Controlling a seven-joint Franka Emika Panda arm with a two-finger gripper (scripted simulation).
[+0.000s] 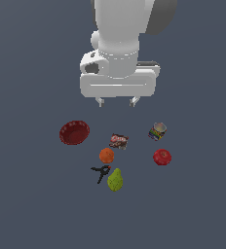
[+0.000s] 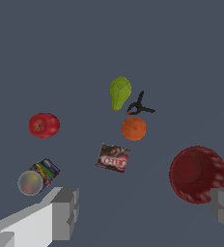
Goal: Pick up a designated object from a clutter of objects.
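The glossy red apple point(image 1: 162, 157) lies on the grey floor at the exterior view's right; it also shows in the wrist view point(image 2: 44, 125). My gripper point(image 1: 117, 101) hangs open and empty high above the clutter, well apart from the apple. Its fingertips point(image 2: 65, 212) frame the wrist view's lower edge. The clutter holds a dark red ribbed bowl point(image 1: 74, 132), an orange point(image 1: 106, 155), a green pear point(image 1: 115, 180), a black clamp point(image 1: 101, 172), a brown packet point(image 1: 119, 141) and a colourful can point(image 1: 158, 131).
The can stands upright just behind the apple in the exterior view. In the wrist view the can point(image 2: 36, 177) sits near one fingertip and the bowl point(image 2: 197, 173) near the other.
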